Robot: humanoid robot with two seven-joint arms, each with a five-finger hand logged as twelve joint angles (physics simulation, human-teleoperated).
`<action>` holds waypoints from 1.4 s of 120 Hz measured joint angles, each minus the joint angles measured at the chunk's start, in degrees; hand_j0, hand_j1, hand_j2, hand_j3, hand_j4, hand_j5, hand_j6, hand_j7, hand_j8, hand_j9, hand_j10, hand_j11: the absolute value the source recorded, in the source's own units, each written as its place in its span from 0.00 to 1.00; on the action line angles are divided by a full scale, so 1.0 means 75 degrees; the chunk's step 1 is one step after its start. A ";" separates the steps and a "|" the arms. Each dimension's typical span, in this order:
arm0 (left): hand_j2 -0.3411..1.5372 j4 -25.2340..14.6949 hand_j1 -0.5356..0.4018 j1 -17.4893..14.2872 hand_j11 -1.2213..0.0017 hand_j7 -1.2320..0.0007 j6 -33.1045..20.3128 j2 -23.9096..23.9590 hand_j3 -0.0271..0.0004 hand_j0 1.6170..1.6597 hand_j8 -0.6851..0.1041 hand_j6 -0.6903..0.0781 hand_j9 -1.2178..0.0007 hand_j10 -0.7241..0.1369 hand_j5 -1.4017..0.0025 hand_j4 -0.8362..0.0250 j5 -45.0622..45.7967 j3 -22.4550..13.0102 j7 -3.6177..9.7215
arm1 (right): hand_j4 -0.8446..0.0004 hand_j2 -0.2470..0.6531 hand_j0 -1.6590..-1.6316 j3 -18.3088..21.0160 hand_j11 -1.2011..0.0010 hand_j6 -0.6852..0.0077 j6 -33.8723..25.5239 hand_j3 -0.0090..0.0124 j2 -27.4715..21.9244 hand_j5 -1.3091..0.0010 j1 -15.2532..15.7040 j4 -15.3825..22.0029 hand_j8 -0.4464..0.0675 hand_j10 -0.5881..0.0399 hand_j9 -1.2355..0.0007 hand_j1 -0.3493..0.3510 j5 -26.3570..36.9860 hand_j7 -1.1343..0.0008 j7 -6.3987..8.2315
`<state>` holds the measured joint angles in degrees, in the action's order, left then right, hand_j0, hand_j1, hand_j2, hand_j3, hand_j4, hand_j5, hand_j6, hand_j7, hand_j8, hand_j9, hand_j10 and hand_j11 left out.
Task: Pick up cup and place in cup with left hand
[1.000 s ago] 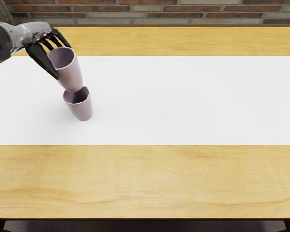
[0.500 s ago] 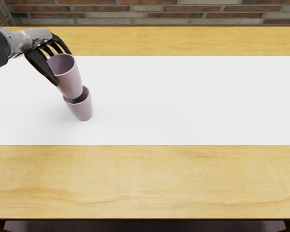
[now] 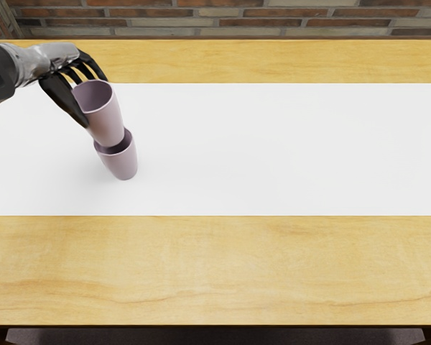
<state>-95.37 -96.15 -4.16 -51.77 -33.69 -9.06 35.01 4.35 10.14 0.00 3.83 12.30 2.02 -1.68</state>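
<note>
Black-and-silver left hand (image 3: 56, 60) has fingers clamped round smooth mauve tapered cup (image 3: 105, 121), base at mouth of matching lower cup (image 3: 121, 165) on flat white strip (image 3: 273, 151). Pick done; seating and release remain.

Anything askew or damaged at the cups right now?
No damage shows. The upper cup, gripped in the left hand, has its base over the mouth of the lower cup; I can't tell whether it is properly centered.

1 head view; slants down over table (image 3: 215, 269) toward brick wall (image 3: 273, 13)
</note>
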 joint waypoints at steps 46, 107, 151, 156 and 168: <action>0.29 0.0011 0.43 0.0011 0.51 0.51 -0.0033 0.0024 0.99 0.94 0.31 0.41 0.50 0.31 0.57 0.45 -0.0033 0.0000 0.0000 | 0.98 0.27 0.04 -0.0002 0.98 0.97 0.0001 0.42 0.0000 0.98 0.0002 0.0000 0.84 0.91 0.98 0.03 0.0000 0.98 -0.0001; 0.22 0.0001 0.60 0.0152 0.71 0.71 -0.0043 0.0036 0.99 0.96 0.52 0.55 0.71 0.52 0.74 0.65 -0.0024 0.0056 -0.0002 | 0.98 0.27 0.04 -0.0002 0.98 0.97 0.0000 0.42 0.0000 0.98 -0.0001 0.0000 0.84 0.91 0.98 0.03 0.0000 0.98 0.0000; 0.19 0.0135 0.85 0.0594 0.91 0.92 0.0727 -0.1147 0.99 0.96 0.76 0.79 0.91 0.74 0.92 0.87 0.1150 0.0683 -0.0138 | 0.98 0.27 0.04 -0.0002 0.98 0.97 0.0003 0.42 0.0000 0.98 0.0000 0.0000 0.84 0.91 0.98 0.03 0.0000 0.98 0.0000; 0.19 0.0164 0.86 0.0686 0.93 0.93 0.1154 -0.1359 0.99 0.96 0.78 0.81 0.93 0.76 0.94 0.89 0.1383 0.0830 -0.0144 | 0.98 0.27 0.04 -0.0002 0.98 0.97 0.0003 0.42 0.0000 0.98 0.0000 0.0000 0.84 0.91 0.98 0.03 0.0000 0.98 -0.0001; 0.19 0.0212 0.90 0.0916 0.96 0.96 0.1736 -0.1538 0.99 0.96 0.81 0.84 0.96 0.79 0.96 0.92 0.1748 0.1191 -0.0152 | 0.98 0.27 0.04 -0.0002 0.98 0.97 0.0002 0.42 0.0000 0.98 0.0001 0.0000 0.84 0.91 0.98 0.03 0.0000 0.98 0.0000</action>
<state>-93.77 -89.28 8.86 -63.30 -20.57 -0.13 33.87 4.33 10.16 0.00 3.84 12.30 2.02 -1.68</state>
